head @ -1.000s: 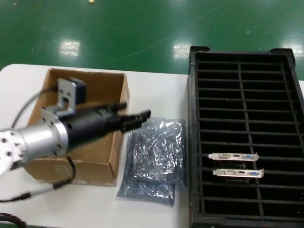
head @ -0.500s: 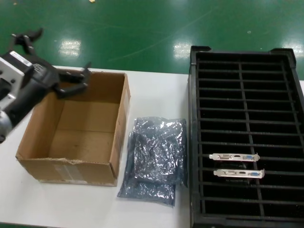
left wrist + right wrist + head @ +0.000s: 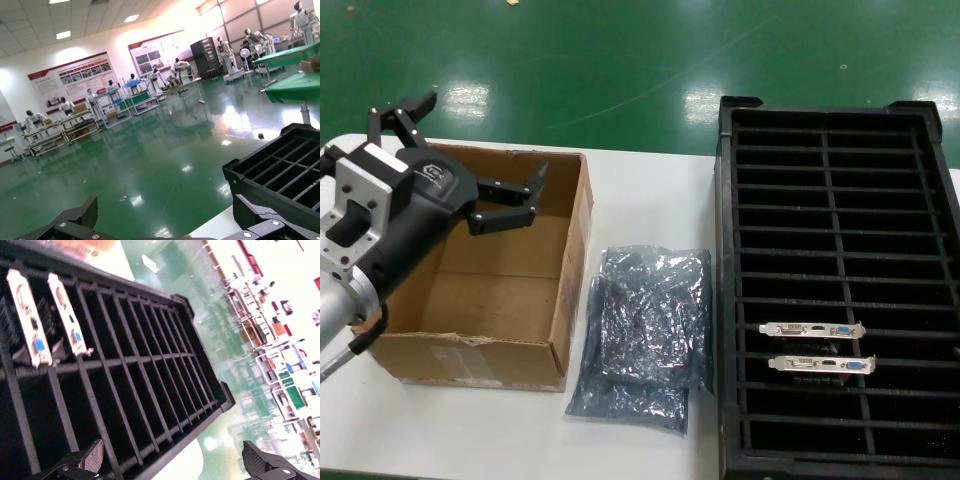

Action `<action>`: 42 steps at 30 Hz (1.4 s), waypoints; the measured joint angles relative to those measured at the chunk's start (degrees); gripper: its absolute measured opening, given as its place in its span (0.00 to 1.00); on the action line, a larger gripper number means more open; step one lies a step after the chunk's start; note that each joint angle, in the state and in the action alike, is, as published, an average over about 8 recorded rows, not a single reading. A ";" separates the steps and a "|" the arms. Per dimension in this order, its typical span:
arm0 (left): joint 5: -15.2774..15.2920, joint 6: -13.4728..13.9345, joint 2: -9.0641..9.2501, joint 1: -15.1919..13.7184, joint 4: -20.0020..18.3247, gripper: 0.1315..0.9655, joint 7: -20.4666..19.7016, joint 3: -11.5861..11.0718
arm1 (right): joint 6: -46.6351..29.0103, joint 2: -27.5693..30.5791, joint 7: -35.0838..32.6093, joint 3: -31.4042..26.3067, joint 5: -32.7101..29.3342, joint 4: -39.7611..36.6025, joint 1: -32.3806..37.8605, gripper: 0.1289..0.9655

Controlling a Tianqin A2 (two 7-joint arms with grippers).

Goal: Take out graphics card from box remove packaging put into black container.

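- Two graphics cards (image 3: 812, 329) already stand in slots of the black container (image 3: 835, 120), at the right.
- We hold our left gripper (image 3: 460, 160) over the box's (image 3: 480, 350) far rim, jaws spread wide, empty.
- The box looks empty; crinkly packaging (image 3: 650, 320) lies on the surface between box and container.
- We judge a card stiff, fragile: grip the bracket.
- Half a second ago the left gripper hung farther left.
- Our right gripper (image 3: 175, 462) hovers over the container, jaws apart.

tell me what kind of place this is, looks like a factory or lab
Probably a robotics lab or factory training hall: a glossy green floor, rows of white humanoid robots at workbenches, and poster boards on the wall. In front, a white table holds a cardboard box and a black slotted tray.
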 joint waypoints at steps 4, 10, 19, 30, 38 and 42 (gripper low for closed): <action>-2.48 -2.05 0.54 1.27 0.67 0.97 1.94 0.45 | 1.74 -1.19 -0.07 -0.56 2.71 -0.33 -0.27 1.00; -6.24 -5.15 1.35 3.20 1.69 1.00 4.89 1.13 | 4.37 -2.99 -0.16 -1.41 6.80 -0.83 -0.68 1.00; -11.91 -9.84 2.58 6.10 3.24 1.00 9.34 2.16 | 8.36 -5.71 -0.31 -2.70 12.99 -1.58 -1.29 1.00; -18.81 -15.54 4.07 9.64 5.12 1.00 14.75 3.41 | 13.20 -9.03 -0.48 -4.26 20.53 -2.50 -2.04 1.00; -23.82 -19.68 5.16 12.21 6.49 1.00 18.65 4.33 | 16.69 -11.45 -0.62 -5.40 26.00 -3.16 -2.58 1.00; -26.31 -21.73 5.69 13.47 7.17 1.00 20.62 4.78 | 18.45 -12.63 -0.68 -5.96 28.72 -3.49 -2.85 1.00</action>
